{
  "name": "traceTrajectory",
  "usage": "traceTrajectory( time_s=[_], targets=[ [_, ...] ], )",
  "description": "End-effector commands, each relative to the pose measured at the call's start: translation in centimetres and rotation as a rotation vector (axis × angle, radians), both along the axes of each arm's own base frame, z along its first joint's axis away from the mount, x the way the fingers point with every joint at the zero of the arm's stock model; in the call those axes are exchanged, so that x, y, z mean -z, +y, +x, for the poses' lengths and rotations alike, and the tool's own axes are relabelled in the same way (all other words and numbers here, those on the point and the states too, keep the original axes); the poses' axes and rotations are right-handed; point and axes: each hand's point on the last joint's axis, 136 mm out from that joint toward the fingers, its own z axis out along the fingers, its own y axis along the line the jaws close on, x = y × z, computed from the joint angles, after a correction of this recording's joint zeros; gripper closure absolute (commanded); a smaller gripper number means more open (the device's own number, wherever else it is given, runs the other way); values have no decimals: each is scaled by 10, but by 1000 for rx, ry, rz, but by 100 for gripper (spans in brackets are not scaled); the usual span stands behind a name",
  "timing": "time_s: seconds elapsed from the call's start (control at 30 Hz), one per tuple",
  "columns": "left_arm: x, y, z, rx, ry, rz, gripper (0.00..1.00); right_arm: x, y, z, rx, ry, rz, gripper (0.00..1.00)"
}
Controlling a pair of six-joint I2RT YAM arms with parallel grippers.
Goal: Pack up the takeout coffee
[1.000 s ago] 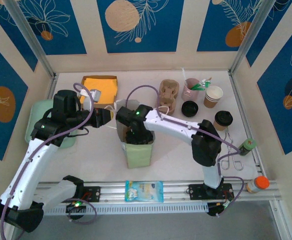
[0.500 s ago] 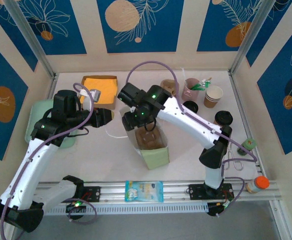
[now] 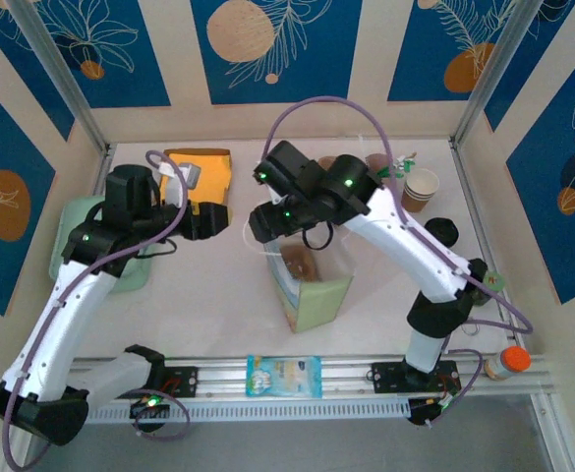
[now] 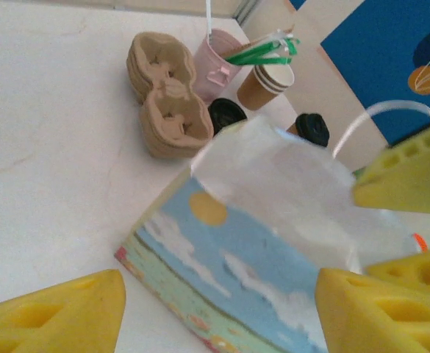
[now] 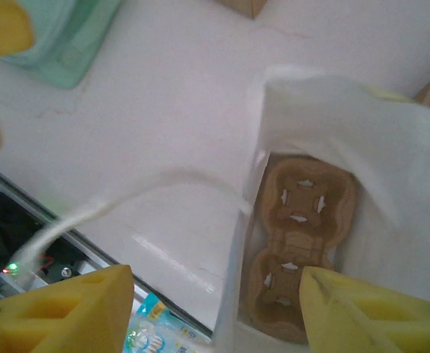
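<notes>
Well, the takeout coffee (image 3: 442,232) stands on the table off to the right, black lid on, outside the paper bag (image 3: 318,297) and well apart from it. From the left wrist camera it (image 4: 312,128) shows past the bag's (image 4: 222,250) far corner. Just behind it is a lidless paper cup (image 3: 420,189), and further left the pink cup of utensils (image 4: 218,62), a loose black lid (image 4: 226,114) and a stack of pulp cup carriers (image 4: 163,95).

The bag sits mid-table, tilted, mouth open, and a cup carrier (image 5: 295,243) lies flat on its bottom.

The right gripper (image 5: 215,276) hangs over the bag's open mouth, its yellow fingers (image 5: 67,309) spread wide, with the bag's thin wall edge running between them, unpinched. A white handle loop (image 5: 126,198) curves off to one side.

The left gripper (image 3: 230,218) points at the bag from the left, just beside it and not touching. Its fingers (image 4: 53,316) are spread wide with nothing between them.

A green tray (image 3: 76,221) lies at the table's left, an orange box (image 3: 203,172) at the back, and a snack packet (image 3: 283,376) on the near rail.
</notes>
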Motion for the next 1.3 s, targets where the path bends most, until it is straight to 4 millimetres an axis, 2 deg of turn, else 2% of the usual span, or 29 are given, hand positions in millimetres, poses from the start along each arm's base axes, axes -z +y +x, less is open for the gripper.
traceTrajectory(
  time_s=[0.0,0.1,0.2,0.53,0.77,0.9,1.0,1.13,1.27],
  targets=[
    [-23,-5,16,20,-107,32,29,-32,-34,-10,25,-72,14,38],
    [-36,-14,32,63,-153,54,29,-38,-57,-13,71,-97,19,37],
    [-38,-31,45,156,-154,89,28,-34,-79,-16,121,-84,26,37],
    [10,-90,63,407,-100,386,25,18,-138,-34,265,43,18,37],
    [36,-113,61,506,-68,521,25,49,-142,-42,285,117,20,37],
    [55,-117,58,545,-38,621,25,64,-138,-39,285,149,24,38],
    [61,-118,58,555,-31,655,25,73,-136,-36,284,164,31,40],
    [65,-120,64,545,-35,668,27,82,-133,-33,282,183,31,47],
    [72,-123,78,493,-42,685,33,86,-130,-31,271,193,25,60]
  ],
)
